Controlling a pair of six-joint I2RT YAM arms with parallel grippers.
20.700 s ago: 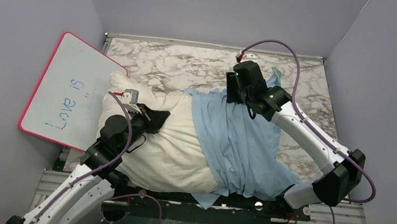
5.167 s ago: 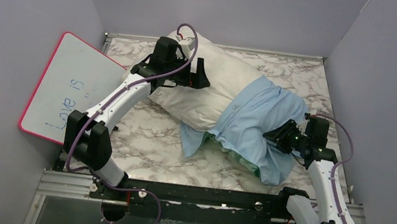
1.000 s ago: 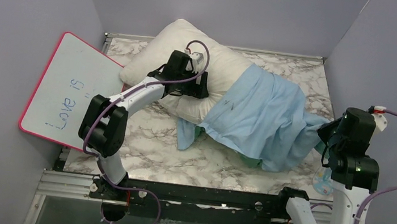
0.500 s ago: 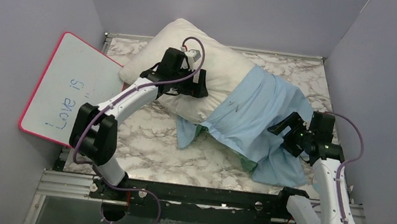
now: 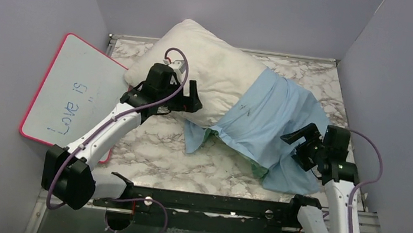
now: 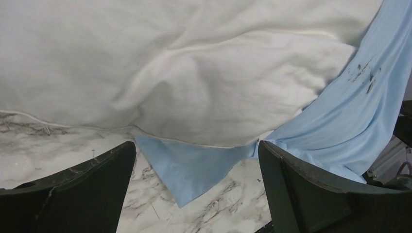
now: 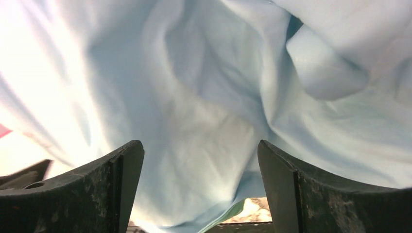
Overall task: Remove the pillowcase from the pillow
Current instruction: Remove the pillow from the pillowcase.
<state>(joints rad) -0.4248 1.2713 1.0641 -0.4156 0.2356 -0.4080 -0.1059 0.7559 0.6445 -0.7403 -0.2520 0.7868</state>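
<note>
The cream-white pillow (image 5: 210, 69) lies at the back of the marble table, its right end inside the light blue pillowcase (image 5: 268, 124). The pillowcase drapes toward the front right, with a teal-green edge (image 5: 257, 169) showing underneath. My left gripper (image 5: 191, 101) is open at the pillow's near edge, holding nothing. In the left wrist view the pillow (image 6: 184, 73) bulges above the gripper (image 6: 197, 150), and a blue pillowcase corner (image 6: 194, 170) lies on the table between the fingers. My right gripper (image 5: 302, 143) is open beside the pillowcase's right folds. Blue cloth (image 7: 204, 97) fills its view ahead of the gripper (image 7: 199, 145).
A pink-framed whiteboard (image 5: 70, 94) leans at the left edge of the table. Grey walls close in the back and both sides. Bare marble (image 5: 187, 156) shows in front of the pillow, and a black rail (image 5: 211, 203) runs along the near edge.
My right gripper came down from high at the right, let go of the pillowcase and opened. The cloth slumped onto the table. My left arm drew back from the pillow's top to its near edge.
</note>
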